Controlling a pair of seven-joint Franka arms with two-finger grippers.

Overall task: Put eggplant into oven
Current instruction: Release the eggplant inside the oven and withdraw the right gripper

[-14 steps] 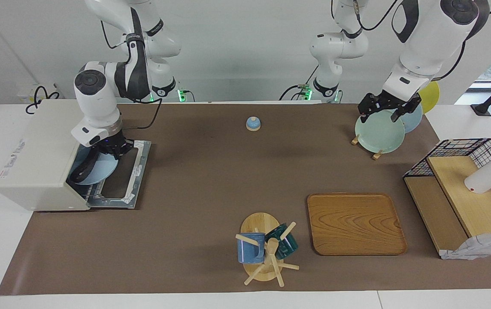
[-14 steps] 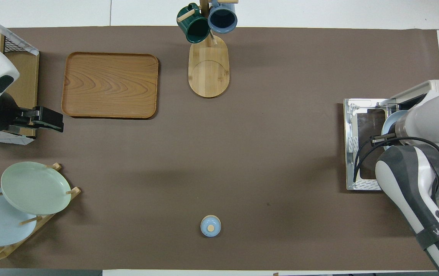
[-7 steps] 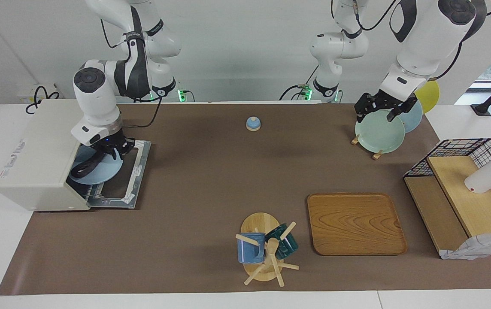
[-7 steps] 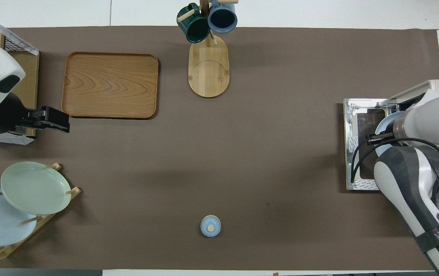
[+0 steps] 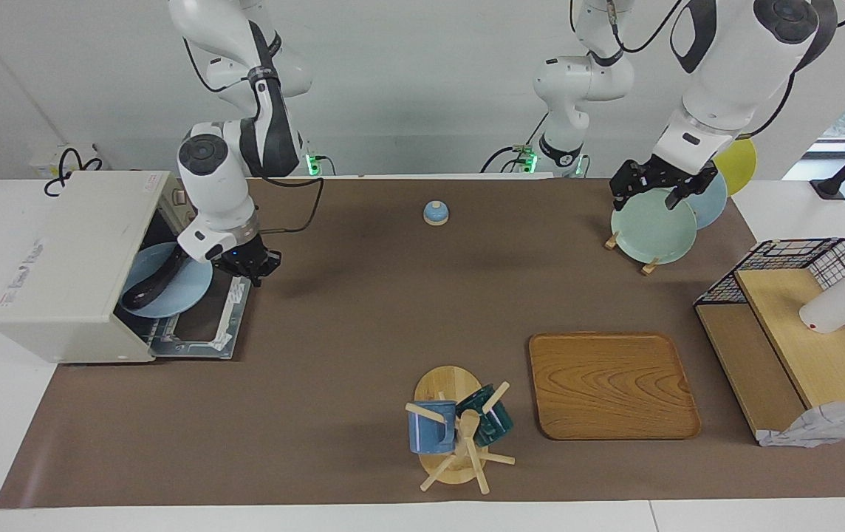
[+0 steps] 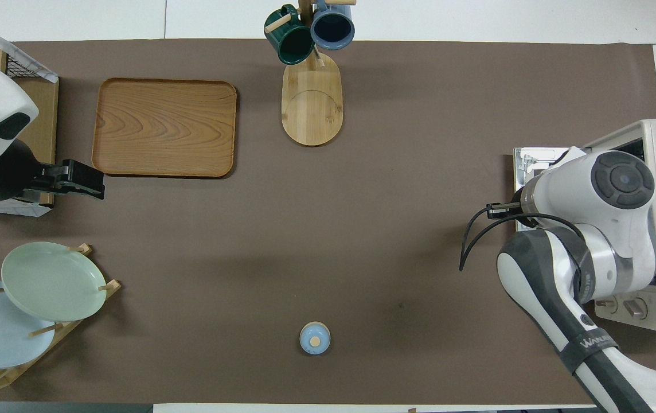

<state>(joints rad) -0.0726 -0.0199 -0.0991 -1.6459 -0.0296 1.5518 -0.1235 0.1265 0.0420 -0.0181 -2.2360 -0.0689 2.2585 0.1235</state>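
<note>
The eggplant [image 5: 154, 281] lies on a light blue plate [image 5: 179, 295] in the mouth of the oven [image 5: 68, 258], whose door [image 5: 208, 325] is folded down flat onto the counter [image 5: 363, 310]; in the facing view the right gripper [image 5: 249, 267] hangs at about three o'clock from the eggplant, over the door's edge nearer the robots, holding nothing, and whether its fingers are spread or pressed together I cannot tell; the left gripper [image 5: 657, 186] waits over the pale green plate [image 5: 653, 225] in the rack, at the left arm's end of the counter, fingers spread.
</note>
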